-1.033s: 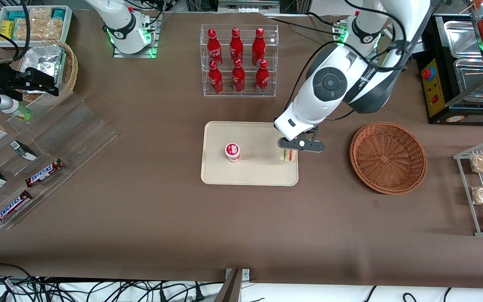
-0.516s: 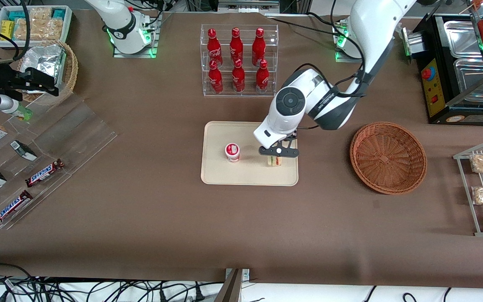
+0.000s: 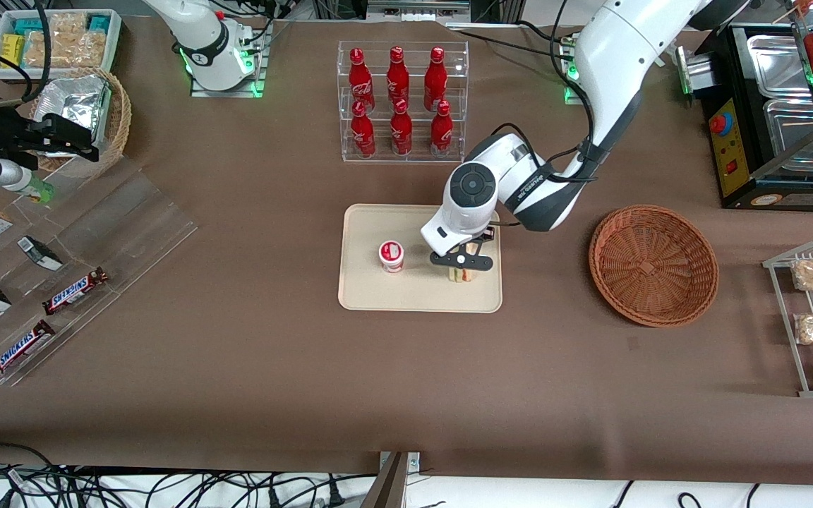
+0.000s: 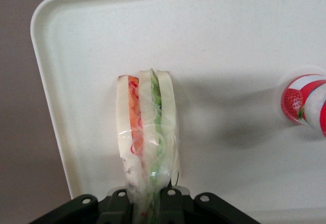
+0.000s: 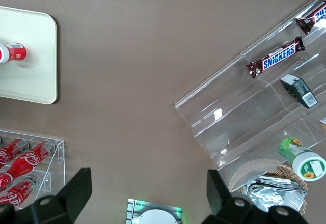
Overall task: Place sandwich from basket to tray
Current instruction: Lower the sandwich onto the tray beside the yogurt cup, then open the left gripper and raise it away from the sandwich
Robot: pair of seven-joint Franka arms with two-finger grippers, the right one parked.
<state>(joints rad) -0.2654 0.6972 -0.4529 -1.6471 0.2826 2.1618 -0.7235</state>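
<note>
Looking from the front, I see my gripper (image 3: 461,269) low over the tray (image 3: 366,293), at the side of the tray that is toward the basket (image 3: 653,264). My fingers are clamped on the sandwich (image 3: 460,275), which stands on its edge in the tray, and only a small piece of it shows below the black gripper body. A small cup with a red and white lid (image 3: 391,255) stands on the same tray, near the sandwich but apart from it, on the side toward the parked arm's end of the desk (image 3: 406,381). The basket lies on the desk well apart from the tray, toward the working arm's end. A clear rack with red bottles (image 3: 400,102) stands farther from the front camera than the tray.

In my left wrist view, the sandwich (image 4: 146,137) comes out between my fingers, which grasp it at its narrow end. I see pale bread, orange-red and green filling, and clear wrap. It lies over the tray (image 4: 244,46), close to one rounded corner. The strawberry cup (image 4: 304,104) is at the edge of this view.

In the right wrist view, the tray (image 5: 30,66) shows with the cup (image 5: 11,52) on it.
</note>
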